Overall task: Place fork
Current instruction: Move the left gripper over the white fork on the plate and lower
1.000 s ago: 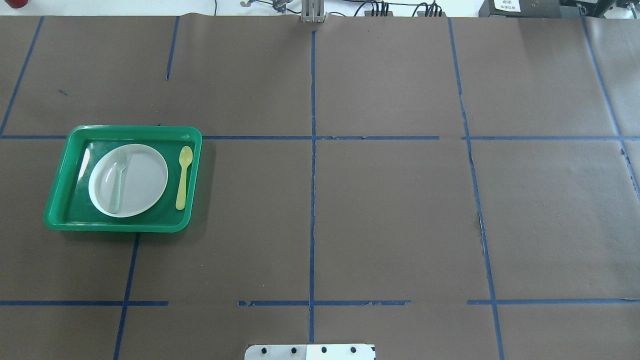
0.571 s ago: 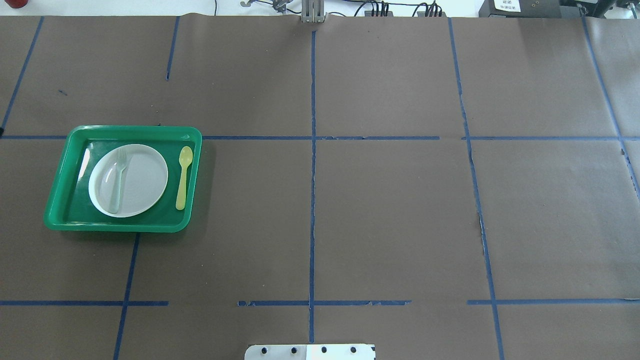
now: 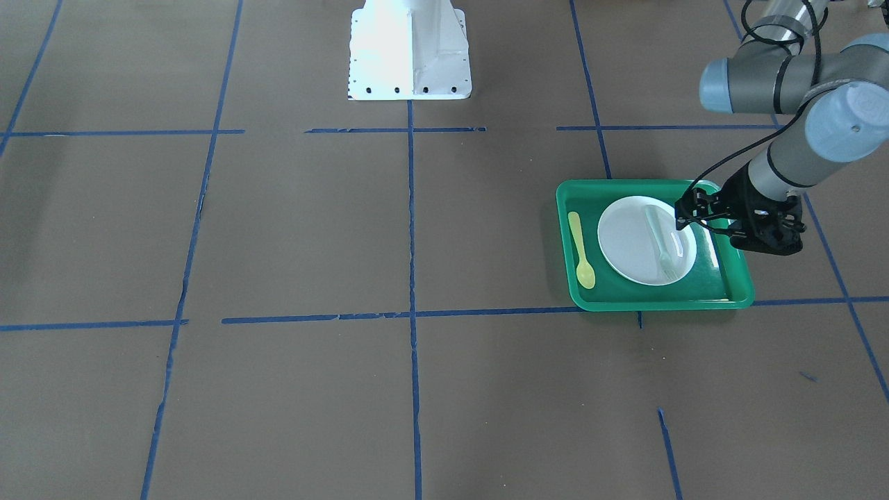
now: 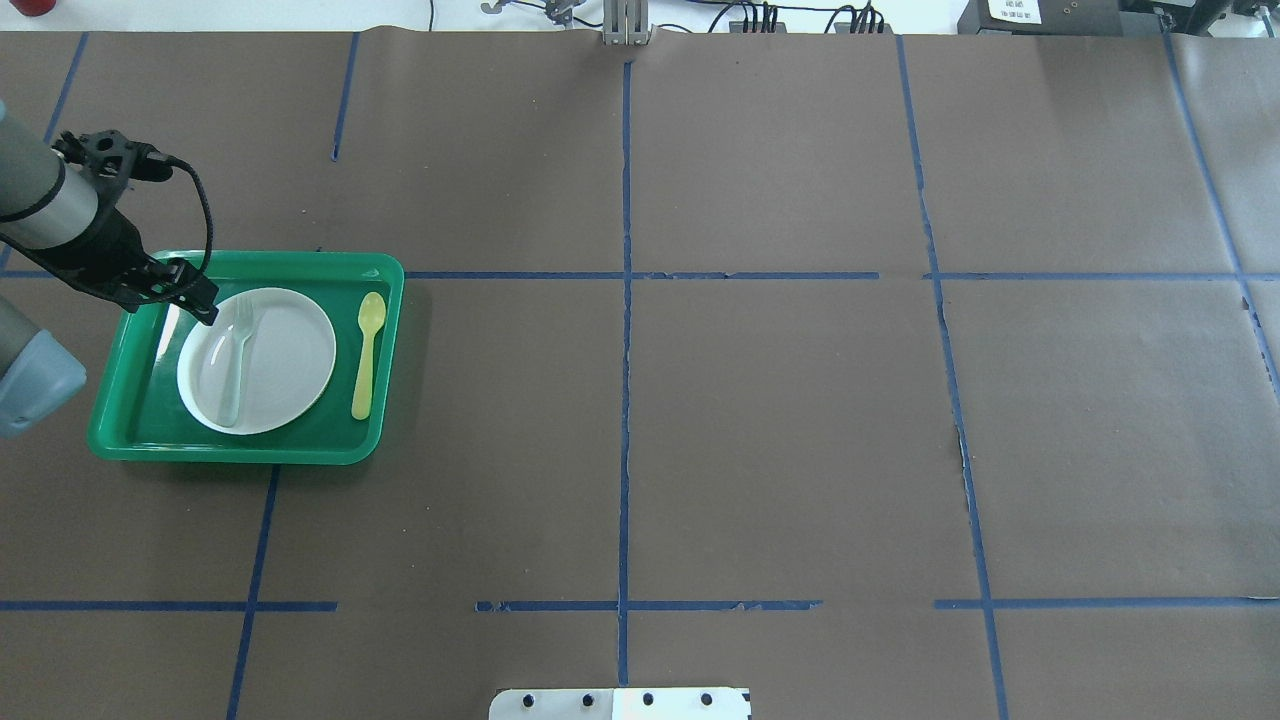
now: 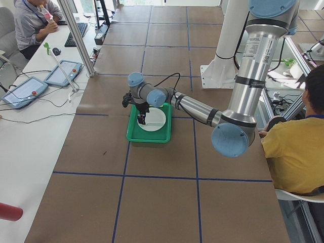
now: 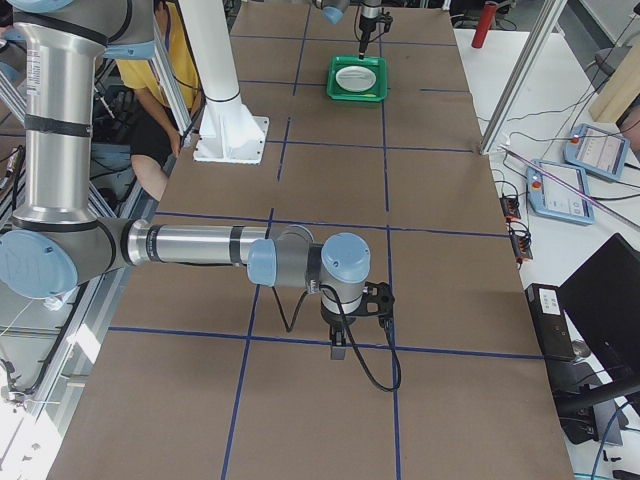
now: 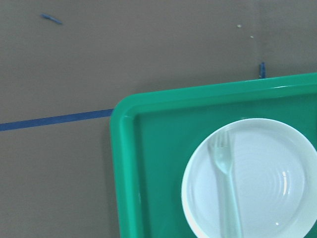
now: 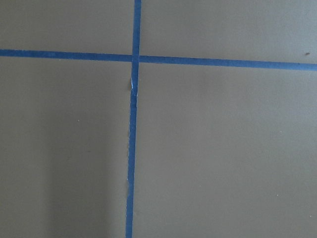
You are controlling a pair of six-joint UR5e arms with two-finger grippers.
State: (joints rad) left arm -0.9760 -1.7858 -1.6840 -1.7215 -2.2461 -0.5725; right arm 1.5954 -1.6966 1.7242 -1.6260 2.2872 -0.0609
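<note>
The fork point(image 4: 238, 360) lies on the white plate point(image 4: 290, 365) in the green tray point(image 4: 250, 258) on the bench, handle toward the robot. The left end effector point(image 4: 205, 308) hovers near its tines, carrying nothing; I cannot tell how open it is. Likely best: centre over the handle, jaws straddling its width. The right end effector point(image 6: 338, 350) is empty; whether it is open or moving cannot be judged.

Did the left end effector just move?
Yes. The left end effector came in from the left, now over the far-left corner of the green plastic tray.
</note>
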